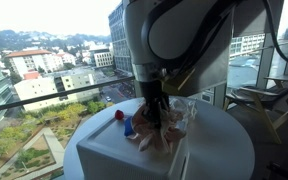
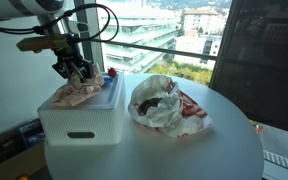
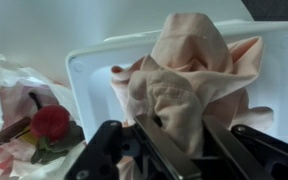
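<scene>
My gripper [image 3: 180,135] is shut on a fold of a pale pink cloth [image 3: 189,65]. The cloth lies bunched in the top of a white box [image 3: 84,70]. In both exterior views the gripper [image 1: 152,108] [image 2: 76,68] points down over the box [image 1: 109,150] [image 2: 79,125], with the cloth [image 1: 156,138] [image 2: 81,93] under it and spilling over the rim. A small red object [image 3: 50,122] lies on top of the box, and it also shows in both exterior views [image 1: 119,115] [image 2: 111,73].
The box stands on a round white table [image 2: 184,150] by a window. A crumpled white plastic bag [image 2: 164,105] with dark and red contents lies next to the box. A blue item [image 1: 129,127] sits by the red object.
</scene>
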{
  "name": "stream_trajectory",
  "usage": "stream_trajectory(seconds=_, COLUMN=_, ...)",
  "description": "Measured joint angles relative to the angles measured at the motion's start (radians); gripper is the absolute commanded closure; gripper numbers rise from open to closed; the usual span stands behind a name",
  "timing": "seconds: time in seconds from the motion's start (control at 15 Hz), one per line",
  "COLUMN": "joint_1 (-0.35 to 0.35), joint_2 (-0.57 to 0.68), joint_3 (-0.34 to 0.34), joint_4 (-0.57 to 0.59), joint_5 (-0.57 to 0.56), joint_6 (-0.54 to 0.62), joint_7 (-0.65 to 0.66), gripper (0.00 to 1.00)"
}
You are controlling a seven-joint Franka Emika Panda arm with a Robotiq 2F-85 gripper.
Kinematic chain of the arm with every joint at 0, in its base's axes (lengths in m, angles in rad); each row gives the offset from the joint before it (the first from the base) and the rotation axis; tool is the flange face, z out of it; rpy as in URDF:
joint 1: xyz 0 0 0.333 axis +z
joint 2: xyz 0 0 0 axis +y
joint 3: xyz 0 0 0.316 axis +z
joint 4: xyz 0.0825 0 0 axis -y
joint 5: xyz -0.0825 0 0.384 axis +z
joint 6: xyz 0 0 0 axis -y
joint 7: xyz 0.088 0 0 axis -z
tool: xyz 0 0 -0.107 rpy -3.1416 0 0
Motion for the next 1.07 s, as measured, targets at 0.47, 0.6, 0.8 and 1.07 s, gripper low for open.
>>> stream_trajectory(seconds=0.47, joint_1=-0.001, joint_2=-0.115, joint_3=0.014, joint_4=0.052, joint_5=-0.258, joint_6=-0.125, joint_7=0.244, gripper=0.95)
stream_trajectory(seconds=0.6, joint_1=-0.003, joint_2=-0.138, joint_3=0.014, joint_4=0.060, joint_5=-0.260, joint_6=-0.123, joint_7=0.257, gripper=0.95)
stream_trajectory(seconds=0.8, joint_1=-0.027, joint_2=-0.150, joint_3=0.014, joint_4=0.073, joint_5=-0.298, joint_6=-0.109, joint_7=0.328, gripper=0.95)
stream_trajectory(seconds=1.07, joint_1=-0.107, joint_2=-0.109, joint_3=0.004, joint_4=0.089, joint_5=-0.463, joint_6=-0.001, joint_7=0.505, gripper=0.91)
